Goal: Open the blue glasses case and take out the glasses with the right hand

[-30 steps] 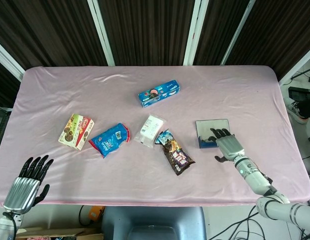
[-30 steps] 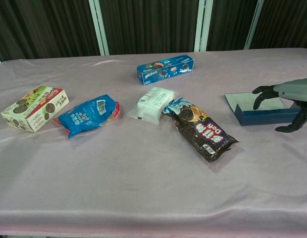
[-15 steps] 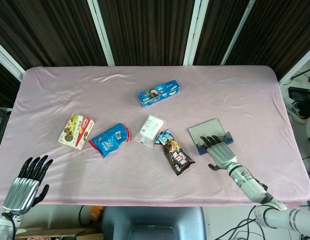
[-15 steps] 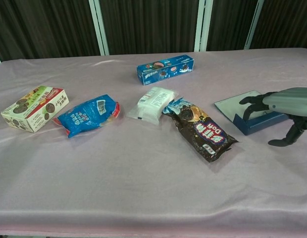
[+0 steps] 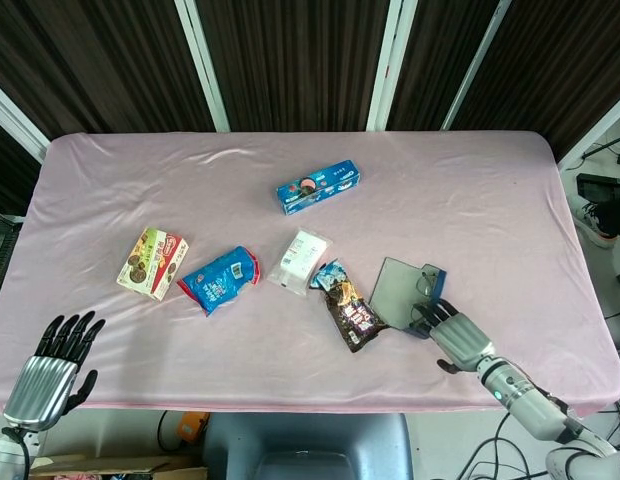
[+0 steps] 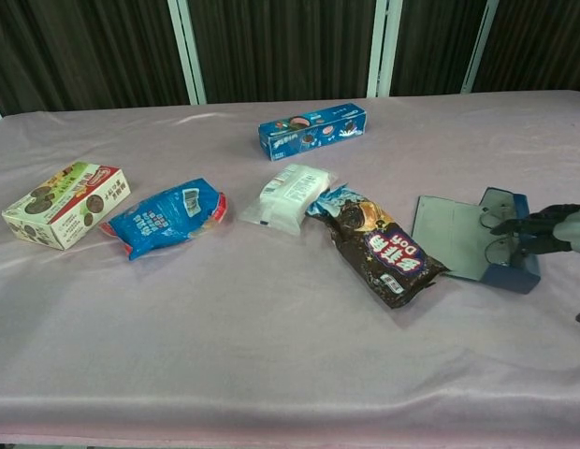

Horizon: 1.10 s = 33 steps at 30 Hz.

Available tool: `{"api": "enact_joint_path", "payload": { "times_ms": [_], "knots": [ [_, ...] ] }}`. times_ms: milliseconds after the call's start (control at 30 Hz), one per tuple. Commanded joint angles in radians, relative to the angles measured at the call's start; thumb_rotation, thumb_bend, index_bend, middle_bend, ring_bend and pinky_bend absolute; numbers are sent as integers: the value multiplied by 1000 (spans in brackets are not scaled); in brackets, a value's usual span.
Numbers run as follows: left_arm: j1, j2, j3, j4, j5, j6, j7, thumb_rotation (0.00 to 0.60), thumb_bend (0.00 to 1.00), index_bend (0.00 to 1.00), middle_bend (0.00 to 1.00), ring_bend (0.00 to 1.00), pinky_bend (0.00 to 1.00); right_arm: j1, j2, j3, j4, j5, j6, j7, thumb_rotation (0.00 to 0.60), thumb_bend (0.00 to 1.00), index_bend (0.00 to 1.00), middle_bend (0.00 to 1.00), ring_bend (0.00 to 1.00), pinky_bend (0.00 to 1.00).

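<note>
**Right hand at the open case**

My right hand [image 5: 458,336] sits at the near right of the table [image 5: 470,200], its fingertips [image 6: 511,226] reaching into the blue glasses case [image 6: 507,271]. I can't tell whether they have closed on the glasses [image 5: 427,283] inside. The case lies open, its grey lid [image 5: 396,292] flat beside the dark snack packet [image 5: 351,312]. My left hand [image 5: 58,366] hangs off the near left edge, fingers spread, holding nothing.
</note>
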Motion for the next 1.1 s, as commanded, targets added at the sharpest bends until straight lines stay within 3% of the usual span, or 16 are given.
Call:
{"api": "enact_joint_path", "payload": {
  "times_ms": [33, 233, 500, 1100],
  "knots": [
    [-1, -1, 1, 1, 2, -4, 8, 600, 409, 0, 0, 0, 0, -34, 34, -43, 19, -54, 27, 47, 600, 440, 407, 0, 0, 0],
    [-1, -6, 3, -3, 3, -7, 21, 600, 409, 0, 0, 0, 0, -68, 45, -71, 100, -107, 57, 129, 600, 442, 423, 0, 0, 0],
    [-3, -9, 0, -5, -4, -14, 27, 600, 409, 0, 0, 0, 0, -94, 33, -58, 206, -109, 79, 184, 600, 448, 431, 0, 0, 0],
    [-10, -17, -6, -9, -27, -38, 49, 600, 408, 0, 0, 0, 0, -13, -121, 101, 463, 73, -71, 161, 600, 452, 435, 0, 0, 0]
  ]
}}
